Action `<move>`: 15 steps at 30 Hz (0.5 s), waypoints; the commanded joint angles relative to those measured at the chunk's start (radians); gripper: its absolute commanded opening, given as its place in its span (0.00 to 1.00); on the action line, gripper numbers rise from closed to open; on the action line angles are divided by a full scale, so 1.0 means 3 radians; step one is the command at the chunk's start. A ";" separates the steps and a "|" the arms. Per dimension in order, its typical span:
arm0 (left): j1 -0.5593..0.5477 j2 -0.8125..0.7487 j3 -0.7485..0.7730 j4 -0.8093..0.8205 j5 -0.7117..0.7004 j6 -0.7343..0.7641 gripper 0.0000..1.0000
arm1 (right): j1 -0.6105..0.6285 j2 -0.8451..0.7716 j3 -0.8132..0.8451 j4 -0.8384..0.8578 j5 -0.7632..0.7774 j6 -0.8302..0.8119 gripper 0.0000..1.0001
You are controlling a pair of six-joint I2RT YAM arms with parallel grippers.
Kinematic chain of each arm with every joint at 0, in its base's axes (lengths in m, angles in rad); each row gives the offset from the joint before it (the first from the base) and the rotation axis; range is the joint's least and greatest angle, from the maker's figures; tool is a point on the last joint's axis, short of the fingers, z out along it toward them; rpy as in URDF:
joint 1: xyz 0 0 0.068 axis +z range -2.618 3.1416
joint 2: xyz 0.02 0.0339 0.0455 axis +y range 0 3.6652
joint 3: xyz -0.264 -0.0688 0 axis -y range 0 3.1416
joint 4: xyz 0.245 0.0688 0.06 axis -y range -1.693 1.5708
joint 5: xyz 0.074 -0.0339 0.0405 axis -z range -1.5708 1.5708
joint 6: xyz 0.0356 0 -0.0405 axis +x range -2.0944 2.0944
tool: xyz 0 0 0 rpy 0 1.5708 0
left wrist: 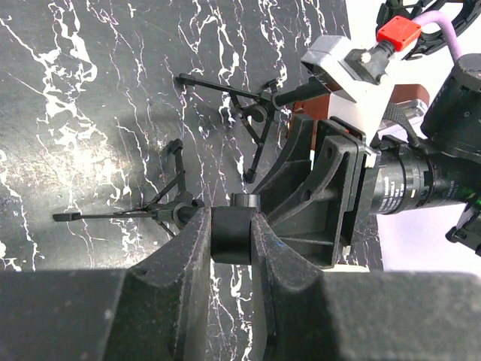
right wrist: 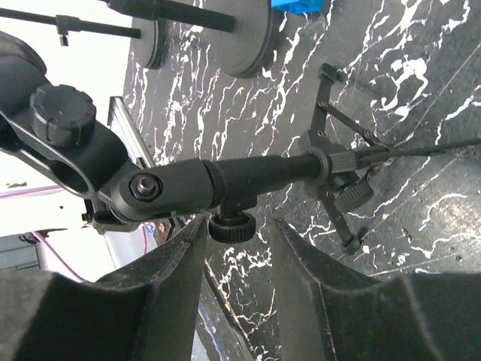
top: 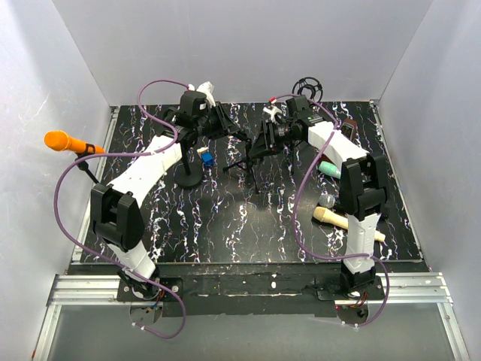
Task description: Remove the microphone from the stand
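Stands – four. The orange mic (top: 66, 141) sits in the clip of the side stand (top: 90, 169), out past my left arm, with neither claw on it. Left gripper (left wrist: 231, 227) is clamped on a black barrel of the tripod stand (top: 248, 162). Right gripper (right wrist: 239, 233) has its jaws apart, straddling that stand's knob (right wrist: 231, 226). The round-base stand (top: 188, 177) is just beside. Loose by my right arm – teal mic (top: 328, 168), cream mic (top: 334, 219).
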 commanded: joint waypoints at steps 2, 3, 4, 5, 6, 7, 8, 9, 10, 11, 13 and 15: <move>0.0051 0.0035 -0.0058 -0.0146 -0.0065 -0.0017 0.00 | -0.0013 0.0113 0.0264 0.0213 -0.0165 0.0029 0.46; 0.0051 0.0035 -0.0063 -0.0141 -0.0059 -0.0012 0.00 | -0.0013 0.0128 0.0279 0.0218 -0.0165 0.0024 0.46; 0.0051 0.0030 -0.0058 -0.0136 -0.0059 -0.0017 0.00 | -0.0013 0.0138 0.0295 0.0218 -0.0180 0.0009 0.44; 0.0056 0.0035 -0.0063 -0.0136 -0.0059 -0.0022 0.00 | -0.0013 0.0144 0.0300 0.0213 -0.0185 -0.0011 0.38; 0.0061 0.0030 -0.0068 -0.0131 -0.0059 -0.0017 0.00 | -0.0008 0.0144 0.0300 0.0203 -0.0201 -0.0037 0.33; 0.0066 0.0025 -0.0068 -0.0126 -0.0064 -0.0022 0.00 | -0.0008 0.0139 0.0295 0.0193 -0.0206 -0.0072 0.27; 0.0076 0.0019 -0.0068 -0.0131 -0.0075 -0.0022 0.00 | -0.0008 0.0123 0.0285 0.0167 -0.0201 -0.0128 0.18; 0.0081 0.0019 -0.0073 -0.0136 -0.0075 -0.0032 0.00 | -0.0003 0.0113 0.0285 0.0132 -0.0170 -0.0195 0.09; 0.0091 0.0009 -0.0078 -0.0136 -0.0090 -0.0043 0.00 | -0.0003 0.0088 0.0300 0.0071 -0.0104 -0.0297 0.02; 0.0097 -0.0006 -0.0078 -0.0141 -0.0100 -0.0048 0.00 | 0.0002 0.0067 0.0310 0.0040 -0.0018 -0.0384 0.01; 0.0122 -0.0021 -0.0083 -0.0095 -0.0024 -0.0048 0.00 | 0.0007 0.0006 0.0351 -0.0001 0.0202 -0.0619 0.01; 0.0148 -0.0037 -0.0089 -0.0054 0.0048 -0.0022 0.00 | 0.0048 -0.0050 0.0407 -0.0002 0.0498 -0.0950 0.01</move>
